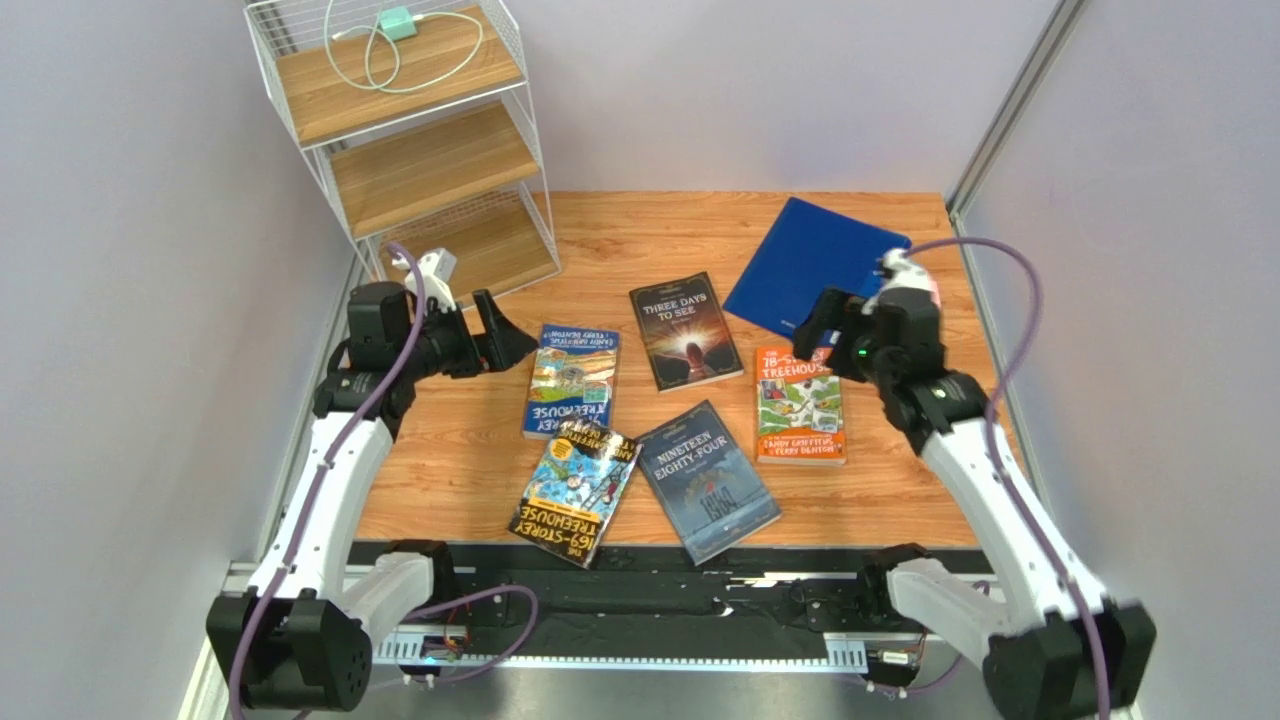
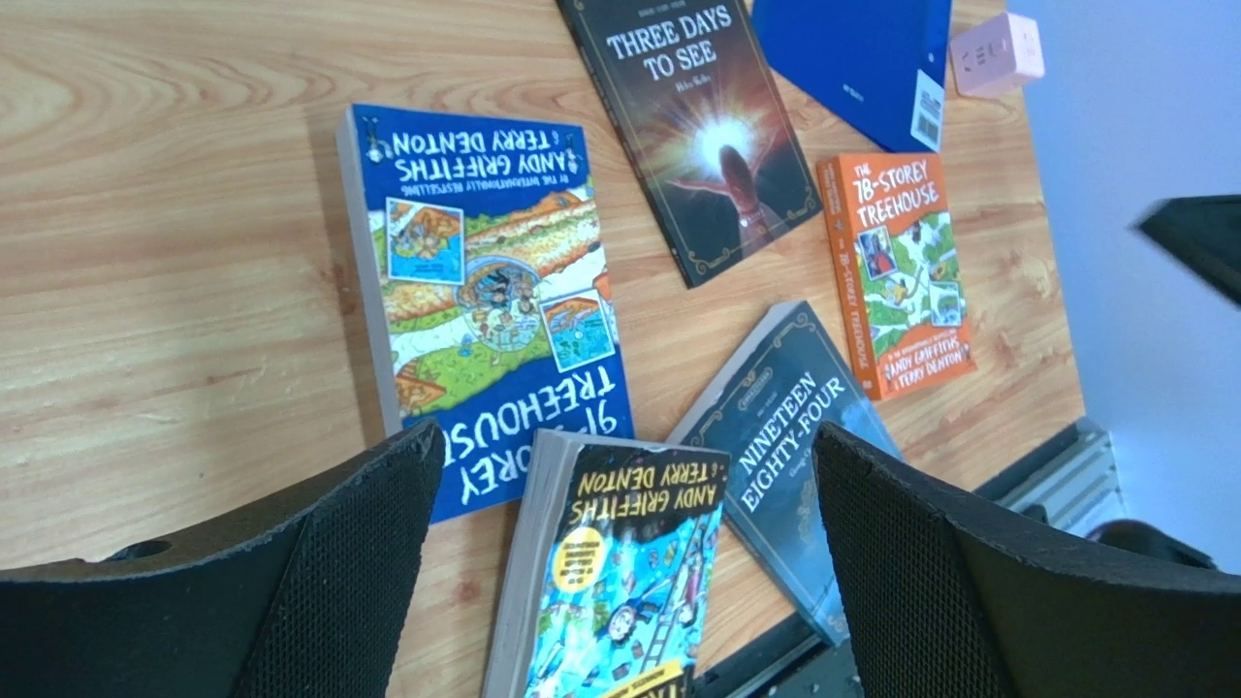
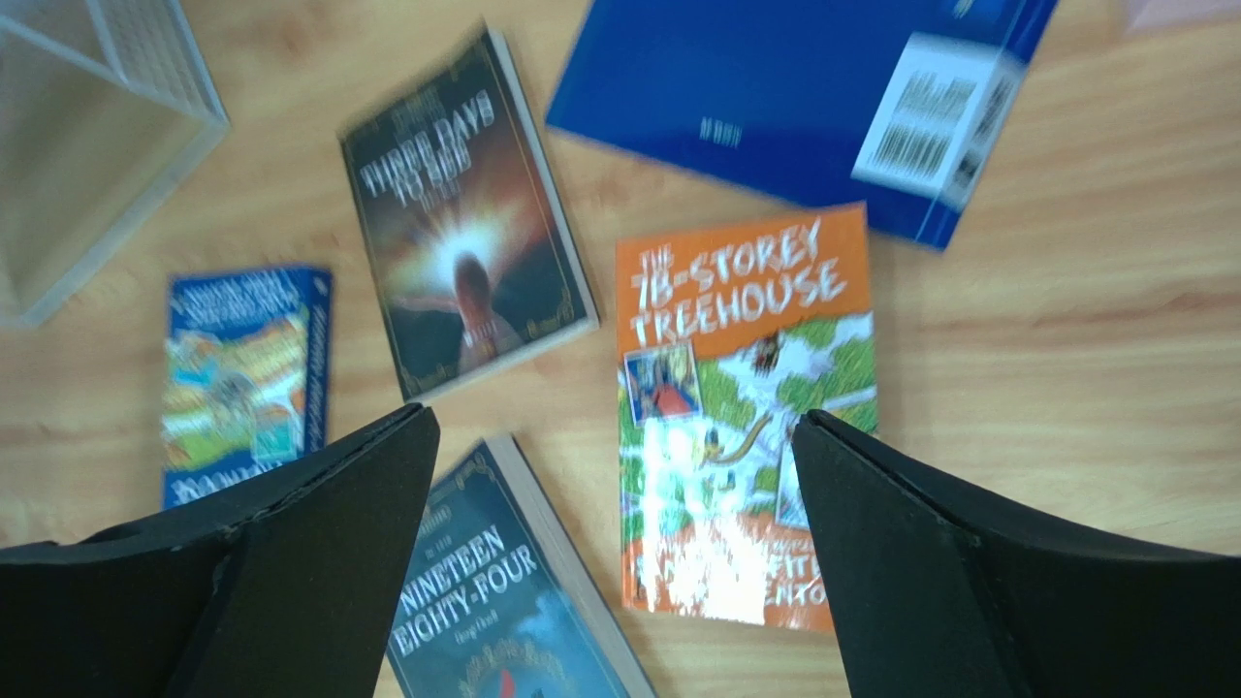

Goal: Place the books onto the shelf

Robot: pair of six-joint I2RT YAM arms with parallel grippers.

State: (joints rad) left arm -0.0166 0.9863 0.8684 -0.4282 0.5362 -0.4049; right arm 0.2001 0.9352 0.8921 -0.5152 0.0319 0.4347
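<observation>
Wooden table (image 1: 631,225), top view: all five books are lying flat on it and none is sitting on the shelf (image 1: 436,165), so nothing is done and five are left. The blue Treehouse (image 1: 573,381) and yellow-black Treehouse (image 1: 576,491) are lying nearest the left gripper (image 1: 504,333), which is hovering wide open and empty. The right gripper (image 1: 819,323) is hanging open and empty near the orange 78-Storey Treehouse (image 1: 798,405) and the blue folder (image 1: 812,270).

Left wrist: the left fingers (image 2: 335,567) are framing the blue and yellow-black covers, with Nineteen Eighty-Four (image 2: 787,436) and Three Days to See (image 2: 692,131) lying beyond.

Right wrist, blurry: the right fingers (image 3: 292,567) are standing apart above the orange cover, touching nothing.
</observation>
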